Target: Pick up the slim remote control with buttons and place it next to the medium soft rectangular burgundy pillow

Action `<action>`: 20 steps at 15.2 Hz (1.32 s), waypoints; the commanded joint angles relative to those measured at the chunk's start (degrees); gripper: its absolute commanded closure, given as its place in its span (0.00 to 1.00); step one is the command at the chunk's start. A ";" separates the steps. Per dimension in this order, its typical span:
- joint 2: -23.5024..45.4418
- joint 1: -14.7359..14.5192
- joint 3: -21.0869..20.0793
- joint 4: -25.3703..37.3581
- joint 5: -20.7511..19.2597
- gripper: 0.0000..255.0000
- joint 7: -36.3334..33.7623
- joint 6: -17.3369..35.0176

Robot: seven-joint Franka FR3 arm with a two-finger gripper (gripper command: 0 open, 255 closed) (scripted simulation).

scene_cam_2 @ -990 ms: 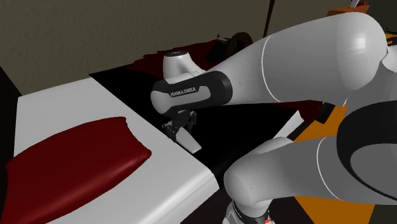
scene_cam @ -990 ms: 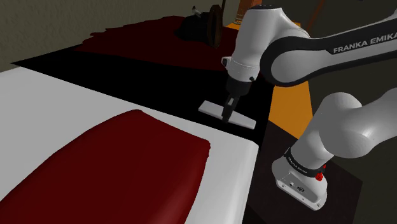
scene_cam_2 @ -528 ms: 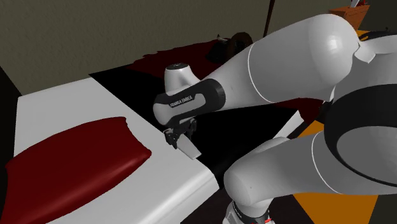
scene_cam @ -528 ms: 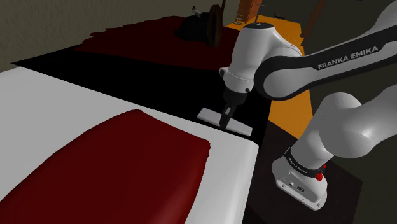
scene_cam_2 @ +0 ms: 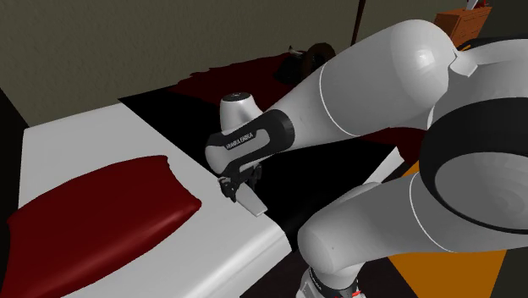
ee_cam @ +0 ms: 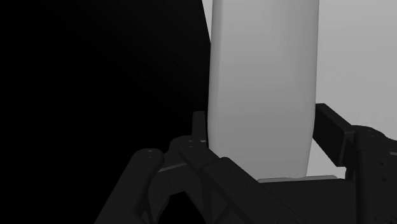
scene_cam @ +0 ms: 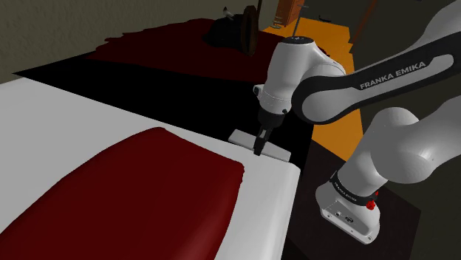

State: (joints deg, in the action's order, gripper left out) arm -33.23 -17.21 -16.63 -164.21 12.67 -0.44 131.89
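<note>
The slim remote (scene_cam: 277, 151) is drawn plain pale grey, a flat bar with no buttons visible. My gripper (scene_cam: 258, 148) is shut on its middle and holds it level at the near corner of the white surface (scene_cam: 74, 118). Whether it touches that surface I cannot tell. The burgundy pillow (scene_cam: 140, 192) lies on the white surface, a short way to the shoulder view's left of the remote. In the second exterior view the remote (scene_cam_2: 250, 201) sticks out below the gripper (scene_cam_2: 230, 188), to the right of the pillow (scene_cam_2: 93, 212). In the wrist view the remote (ee_cam: 264, 76) is clasped between both black fingers (ee_cam: 197, 137).
A black area (scene_cam: 185, 96) runs behind the white surface. Beyond it lie a dark red cover (scene_cam: 162, 37) and a dark rounded object (scene_cam: 236, 31). Orange floor (scene_cam: 325, 44) shows behind the arm. The arm's base (scene_cam: 347, 210) stands at the shoulder view's lower right.
The gripper has carried the remote lower and toward the shoulder view's left, to the corner of the white surface and nearer the pillow. The grip is unchanged.
</note>
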 commanded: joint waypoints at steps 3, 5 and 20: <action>0.01 0.00 -0.01 -0.01 0.01 0.00 0.00 0.04; 0.01 0.00 -0.01 -0.01 0.01 0.00 0.00 0.05; -5.52 0.15 1.48 4.32 -1.07 0.00 -0.07 -9.80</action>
